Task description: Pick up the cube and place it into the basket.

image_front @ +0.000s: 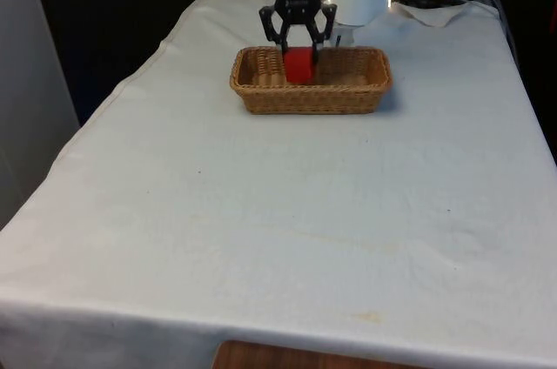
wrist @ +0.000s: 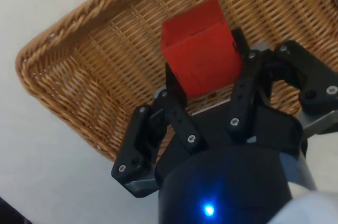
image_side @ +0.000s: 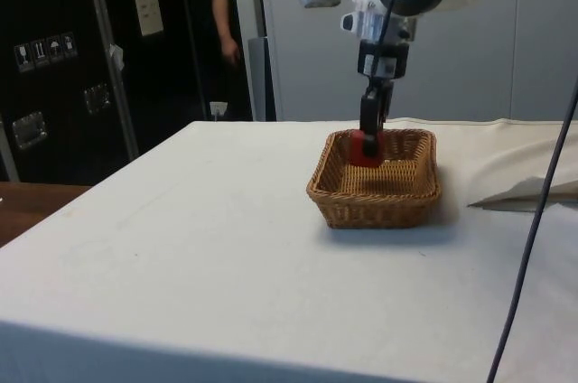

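- The surface (image_front: 287,212), draped in a white cloth, stretched away toward the robot at its far end.
- A person (image_side: 223,26) in dark clothing stood beyond the surface in the side view, beside the dark cabinets.
- The wicker basket (image_front: 261,99) sat toward the far end of the surface, its long side facing the front view.
- The black gripper (image_front: 300,57) hung over the basket, reaching down inside its rim (image_side: 366,150).
- The fingers (wrist: 177,94) were clamped on the red cube (wrist: 199,55), one on each side.
- The cube (image_front: 300,65) was held within the basket, toward the front view's left, whether touching the basket floor could not be told.
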Robot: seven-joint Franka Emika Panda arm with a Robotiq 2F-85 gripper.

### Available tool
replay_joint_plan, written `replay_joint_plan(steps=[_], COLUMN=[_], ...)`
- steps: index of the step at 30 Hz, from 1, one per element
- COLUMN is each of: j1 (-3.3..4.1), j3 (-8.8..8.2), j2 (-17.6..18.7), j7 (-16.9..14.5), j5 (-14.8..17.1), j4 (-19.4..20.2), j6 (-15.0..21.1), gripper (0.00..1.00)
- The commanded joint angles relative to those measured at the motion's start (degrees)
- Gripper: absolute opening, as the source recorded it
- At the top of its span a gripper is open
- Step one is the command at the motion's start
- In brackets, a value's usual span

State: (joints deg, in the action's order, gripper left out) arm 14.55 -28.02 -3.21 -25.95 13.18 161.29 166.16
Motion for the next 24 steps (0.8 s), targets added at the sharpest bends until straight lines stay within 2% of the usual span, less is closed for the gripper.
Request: replay_joint_plan(steps=[1, 5, 6, 7, 13, 24], j1=[-0.06, 0.06, 0.0, 0.11, 0.11, 0.06], j3=[0.17, 0.69, 0.52, 1.03, 1.95, 2.06], j2=[1.15, 2.23, 1.15, 2.86, 4.58, 4.7], j7=[0.52, 0.4, -0.17, 0.4, 0.0, -0.11], j5=[-0.74, -0.69, -0.06, -0.63, -0.11, -0.06], j4=[0.0, 0.17, 0.06, 0.23, 0.29, 0.17], j6=[0.86, 1.15, 0.0, 1.26, 1.6, 1.32], gripper=[0.04, 0.04, 0.04, 0.04, 0.04, 0.04])
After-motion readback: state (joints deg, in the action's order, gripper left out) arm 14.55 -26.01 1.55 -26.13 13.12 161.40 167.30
